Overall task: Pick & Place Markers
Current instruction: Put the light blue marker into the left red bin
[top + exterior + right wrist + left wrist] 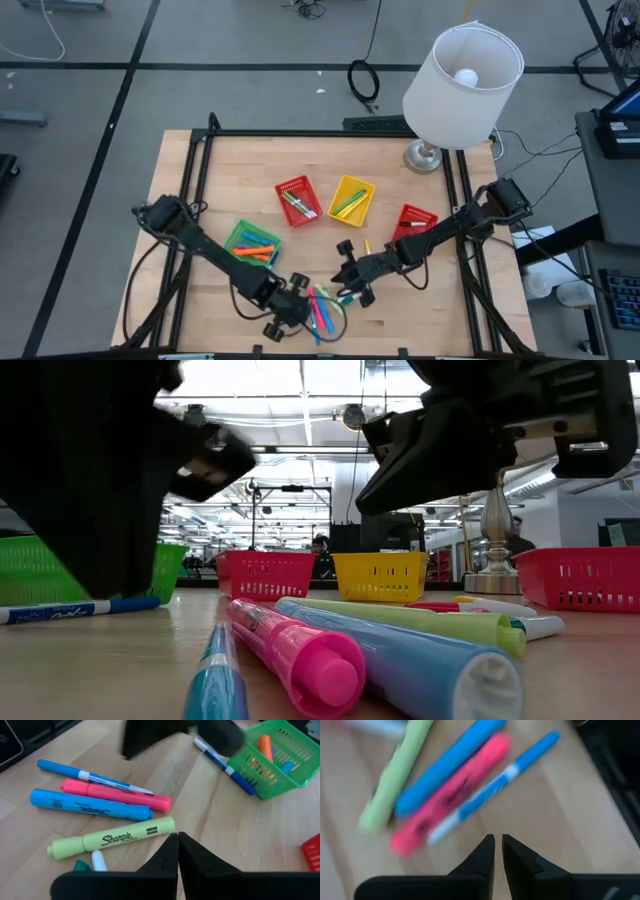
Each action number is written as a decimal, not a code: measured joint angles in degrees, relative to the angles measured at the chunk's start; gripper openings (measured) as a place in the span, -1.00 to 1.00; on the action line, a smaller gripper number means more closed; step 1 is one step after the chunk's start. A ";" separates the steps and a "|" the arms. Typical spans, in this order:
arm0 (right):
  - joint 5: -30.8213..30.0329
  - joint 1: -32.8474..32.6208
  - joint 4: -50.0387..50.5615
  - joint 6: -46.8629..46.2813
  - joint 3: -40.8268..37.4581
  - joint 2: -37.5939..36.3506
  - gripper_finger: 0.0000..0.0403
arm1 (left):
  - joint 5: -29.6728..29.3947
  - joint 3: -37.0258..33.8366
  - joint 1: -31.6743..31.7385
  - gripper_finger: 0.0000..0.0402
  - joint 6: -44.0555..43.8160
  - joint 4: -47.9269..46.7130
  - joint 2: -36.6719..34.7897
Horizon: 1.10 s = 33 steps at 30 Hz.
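Observation:
Several markers (325, 306) lie loose in a pile on the wooden table near its front edge: a thin blue pen (90, 774), a pink one (115, 796), a blue one (90, 806) and a yellow-green one (112, 839). My left gripper (498, 844) hovers just left of the pile, fingers pointing steeply down, slightly open with nothing between them. My right gripper (177, 839) is shut and empty just behind the pile, slanting down toward it. A blue-and-white pen (225, 767) lies beside the green basket (250, 241), which has orange and blue markers in it.
A red basket (298, 198) and a yellow basket (351, 198) with markers stand at mid table, and another red basket (413, 222) stands to the right. A lamp (462, 85) stands at the far right corner. Bare wood lies between the baskets and the pile.

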<state>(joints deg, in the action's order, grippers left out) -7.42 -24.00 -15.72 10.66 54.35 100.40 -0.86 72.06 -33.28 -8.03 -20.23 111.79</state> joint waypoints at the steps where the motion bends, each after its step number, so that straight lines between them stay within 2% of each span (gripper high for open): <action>1: 0.00 0.01 0.12 -0.43 0.00 0.00 -1.00 | 0.36 1.45 -0.02 -0.79 2.28 -0.22 0.82; 10: 0.00 -0.01 0.91 -4.89 0.00 0.00 -1.00 | 0.82 6.26 0.00 -0.79 17.58 -1.10 3.50; 18: 0.11 -0.83 0.77 -7.07 0.00 0.00 -1.00 | 0.63 6.31 -0.07 -0.77 24.65 1.62 5.71; 29: 0.07 -2.37 -0.25 -7.04 0.02 0.00 -1.00 | -1.95 6.22 -0.58 -0.25 29.50 3.92 6.12; 33: 0.04 -2.35 0.09 -7.02 0.02 0.00 -1.00 | -0.99 6.22 0.22 -0.17 29.82 2.99 6.12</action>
<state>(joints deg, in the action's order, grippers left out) -7.38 -26.35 -15.62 3.64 54.37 100.40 -1.86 78.28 -33.05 21.80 -17.24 117.91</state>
